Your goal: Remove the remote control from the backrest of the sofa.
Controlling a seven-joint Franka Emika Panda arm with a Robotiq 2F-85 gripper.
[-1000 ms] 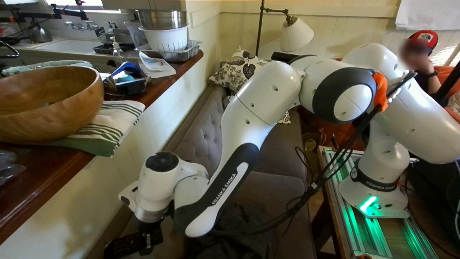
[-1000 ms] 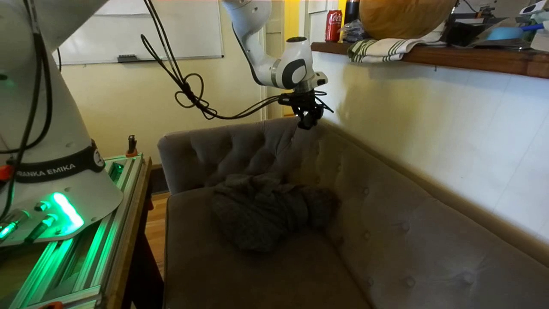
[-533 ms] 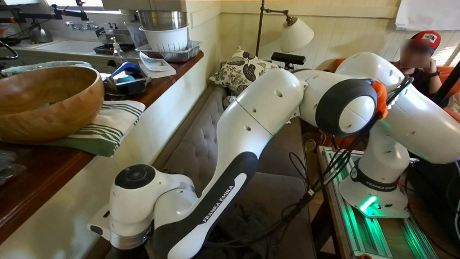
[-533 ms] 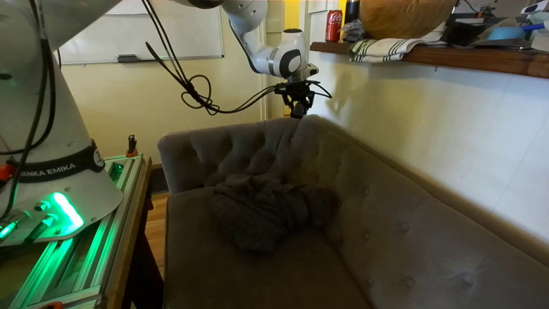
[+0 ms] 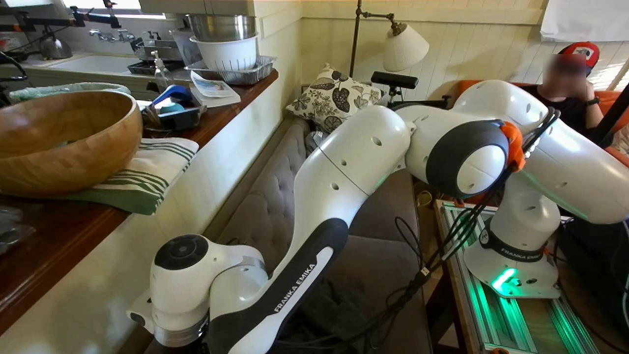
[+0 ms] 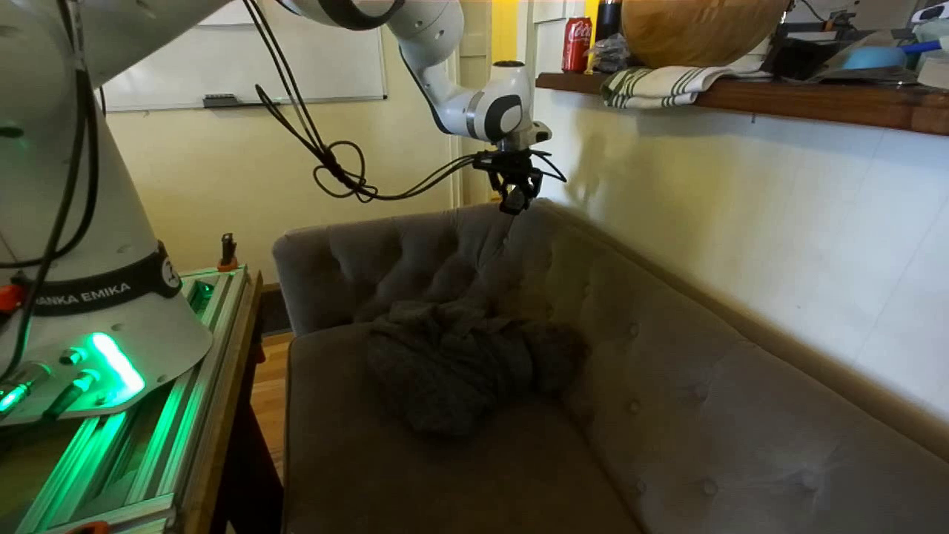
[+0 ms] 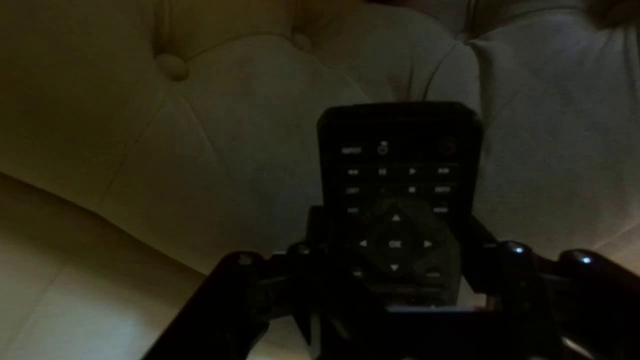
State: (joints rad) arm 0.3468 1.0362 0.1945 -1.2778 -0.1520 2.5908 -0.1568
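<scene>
The black remote control (image 7: 400, 165) stands out between my gripper's fingers in the wrist view, buttons facing the camera. My gripper (image 7: 395, 250) is shut on its sides. In an exterior view my gripper (image 6: 515, 208) hangs at the top edge of the sofa's far corner; the remote is hard to make out there. The tufted grey-brown backrest (image 6: 712, 400) runs along the wall and also shows in an exterior view (image 5: 275, 201). Tufted sofa fabric (image 7: 250, 140) lies behind the remote; I cannot tell whether they touch. The sofa seat (image 6: 534, 482) is below.
A dark crumpled cloth (image 6: 452, 371) lies on the seat. A wooden ledge (image 6: 815, 104) with a wooden bowl (image 5: 73, 142) and striped towel (image 5: 147, 167) runs above the backrest. Cables (image 6: 341, 174) hang from the arm. A patterned pillow (image 5: 329, 98) sits at one sofa end.
The hand has moved with the remote, first rising slightly and shifting sideways, then dropping a little. In an exterior view the gripper and remote have left the bottom of the picture. The grip looks unchanged.
</scene>
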